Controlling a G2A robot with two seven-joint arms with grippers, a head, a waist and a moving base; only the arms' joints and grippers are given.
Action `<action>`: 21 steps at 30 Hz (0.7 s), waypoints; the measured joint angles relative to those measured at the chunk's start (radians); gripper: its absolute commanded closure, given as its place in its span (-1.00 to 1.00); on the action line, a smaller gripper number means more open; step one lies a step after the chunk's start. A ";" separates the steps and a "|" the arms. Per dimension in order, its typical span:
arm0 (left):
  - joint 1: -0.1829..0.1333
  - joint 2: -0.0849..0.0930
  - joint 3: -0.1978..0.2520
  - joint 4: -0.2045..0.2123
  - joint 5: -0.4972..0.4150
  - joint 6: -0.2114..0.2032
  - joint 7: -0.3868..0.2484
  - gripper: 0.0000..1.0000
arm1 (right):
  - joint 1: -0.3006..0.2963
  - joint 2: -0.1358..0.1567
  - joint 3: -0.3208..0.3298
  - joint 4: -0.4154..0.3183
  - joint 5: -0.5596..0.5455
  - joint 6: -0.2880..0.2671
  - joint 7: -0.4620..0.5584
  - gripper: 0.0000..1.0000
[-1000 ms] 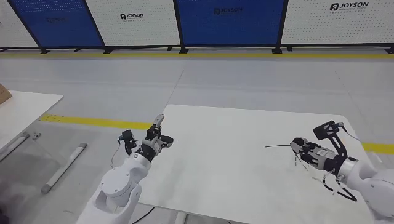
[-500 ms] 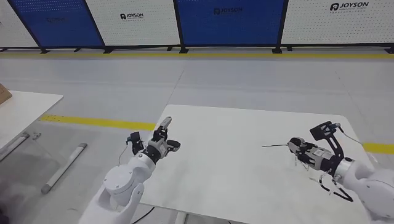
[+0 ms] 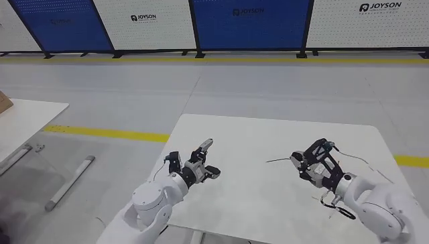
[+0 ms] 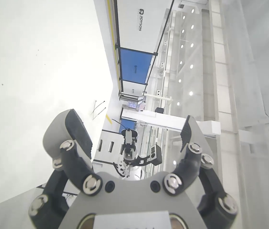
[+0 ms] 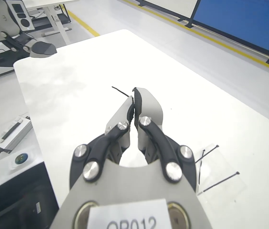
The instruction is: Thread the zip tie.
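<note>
Black zip tie (image 5: 119,91) clamped between closed right fingers (image 5: 148,103), tail poking out past the fingertips over the bench (image 5: 77,72); left fingers (image 4: 77,129) spread wide, well apart from it.

Bright, even indoor light falls from overhead. In the top view the tabletop (image 3: 268,137) is a flat, nearly blown-out white, and the pale floor (image 3: 221,83) beyond it at 12 o'clock carries a soft sheen. The panels (image 3: 60,19) toward 10 o'clock lean outward, bent by a wide lens. The left wrist view catches rows of round ceiling lights (image 4: 192,26), each with a hazy glow, and the tabletop there is lost in white glare. In the right wrist view faint grey mottling lies on the tabletop. The zip tie (image 5: 120,91) pinched in the right hand (image 5: 133,95) reads as a thin dark line against the brightness.
</note>
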 measured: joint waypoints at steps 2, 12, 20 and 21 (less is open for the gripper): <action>-0.036 0.018 0.039 0.021 -0.044 0.000 0.017 -1.00 | 0.007 0.001 -0.010 0.004 0.034 0.000 0.004 1.00; -0.038 0.018 0.046 0.027 -0.057 0.000 0.011 -1.00 | 0.001 0.000 -0.012 -0.008 -0.009 0.001 -0.023 1.00; -0.082 0.014 0.114 0.026 -0.077 0.000 -0.001 -1.00 | 0.035 0.012 -0.113 -0.043 -0.199 0.000 -0.145 1.00; -0.089 0.013 0.123 0.026 -0.079 0.000 0.002 -1.00 | 0.045 0.014 -0.130 -0.044 -0.218 0.000 -0.145 1.00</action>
